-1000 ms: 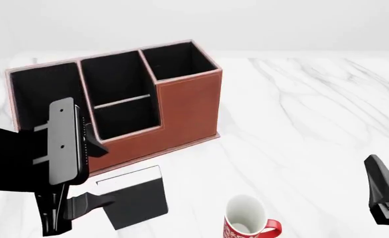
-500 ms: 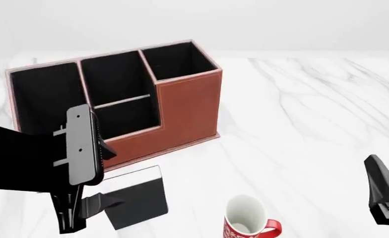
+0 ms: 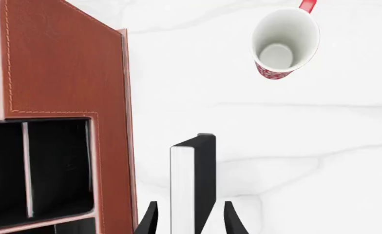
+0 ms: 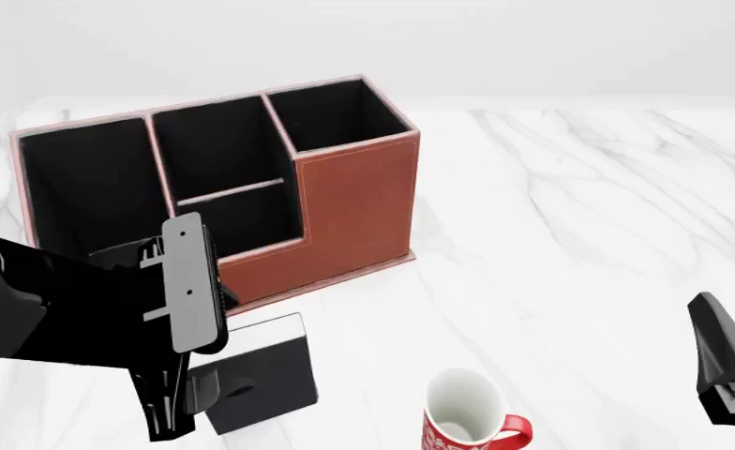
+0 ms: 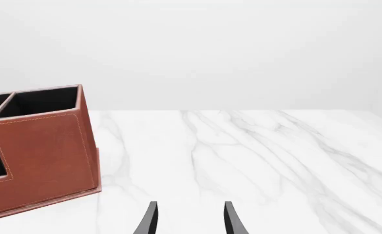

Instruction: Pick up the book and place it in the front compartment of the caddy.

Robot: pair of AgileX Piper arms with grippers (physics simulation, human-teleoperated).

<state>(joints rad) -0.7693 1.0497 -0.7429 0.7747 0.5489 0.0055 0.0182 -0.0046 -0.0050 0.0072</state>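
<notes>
The book point(image 4: 267, 367) stands upright on the table in front of the caddy point(image 4: 349, 202), black cover with a white page edge point(image 3: 181, 185). My left gripper point(image 3: 191, 208) is open and straddles the book's end, one finger on each side with small gaps; in the front view the left gripper point(image 4: 221, 384) sits at the book's left edge. The front compartment point(image 4: 236, 223) is the low-walled black bay, also seen beside the book in the left wrist view point(image 3: 58, 165). My right gripper point(image 5: 189, 217) is open and empty, low at the right point(image 4: 726, 375).
A red-and-white mug point(image 4: 468, 424) stands upright to the right of the book, also visible in the left wrist view point(image 3: 283, 44). The caddy's low front brown wall point(image 3: 61, 63) runs close along the book. White marble table point(image 4: 568, 234) stretches to the right.
My left arm has moved right and lower, bringing its fingers around the book. The book, mug, caddy and right arm have not moved.
</notes>
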